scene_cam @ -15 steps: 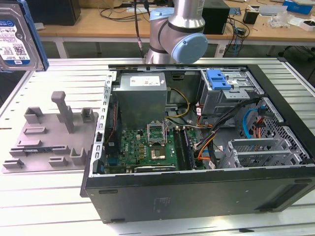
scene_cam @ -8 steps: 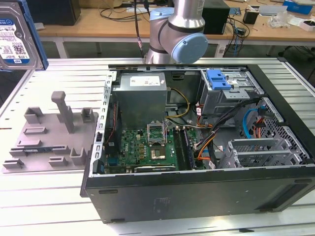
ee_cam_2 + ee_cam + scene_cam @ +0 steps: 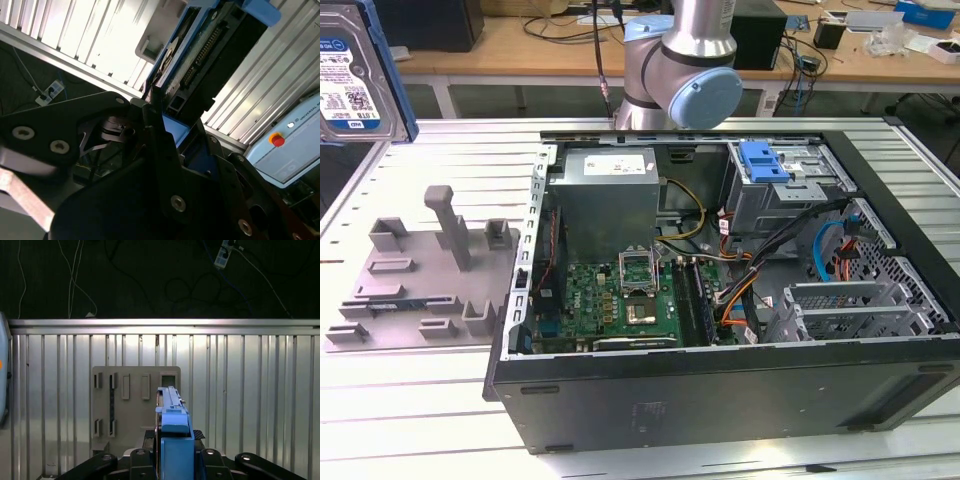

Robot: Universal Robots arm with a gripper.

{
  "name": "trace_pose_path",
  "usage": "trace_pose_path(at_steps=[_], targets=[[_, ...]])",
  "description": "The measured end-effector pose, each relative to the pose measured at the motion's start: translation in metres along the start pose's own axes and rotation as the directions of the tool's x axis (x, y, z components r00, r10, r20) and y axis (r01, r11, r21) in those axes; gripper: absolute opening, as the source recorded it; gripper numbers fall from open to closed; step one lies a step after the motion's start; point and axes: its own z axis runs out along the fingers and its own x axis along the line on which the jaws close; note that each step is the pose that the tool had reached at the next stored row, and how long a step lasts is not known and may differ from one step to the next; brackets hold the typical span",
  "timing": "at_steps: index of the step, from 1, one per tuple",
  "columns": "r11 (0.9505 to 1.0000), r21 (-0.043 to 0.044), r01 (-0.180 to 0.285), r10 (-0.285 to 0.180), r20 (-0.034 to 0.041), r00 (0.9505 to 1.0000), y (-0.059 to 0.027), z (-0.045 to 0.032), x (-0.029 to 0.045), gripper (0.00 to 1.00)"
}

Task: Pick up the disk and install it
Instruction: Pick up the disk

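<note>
The disk (image 3: 350, 75), a silver-grey hard drive with a white-and-blue label in a bright blue carrier frame, hangs high at the exterior view's far left, above the slatted table. In the first wrist view the disk (image 3: 172, 412) stands edge-on between the black fingers of my gripper (image 3: 175, 442), which is shut on its blue frame. The second wrist view has the disk (image 3: 210, 45) reaching away from the gripper (image 3: 167, 132), its connector edge showing.
An open computer case (image 3: 720, 380) lies on the table with the motherboard (image 3: 620, 300) exposed. A metal drive cage with a blue latch piece (image 3: 765, 165) sits at its far right corner. A grey fixture plate (image 3: 420, 270) with posts and slots lies left of the case, directly below the disk.
</note>
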Motion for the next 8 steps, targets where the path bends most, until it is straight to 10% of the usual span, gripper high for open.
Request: trace_pose_path(at_steps=[8], targets=[[1.0000, -0.0001, 0.000, 0.000, 0.0000, 1.0000, -0.0126, -0.0009, 0.0086, 0.37]])
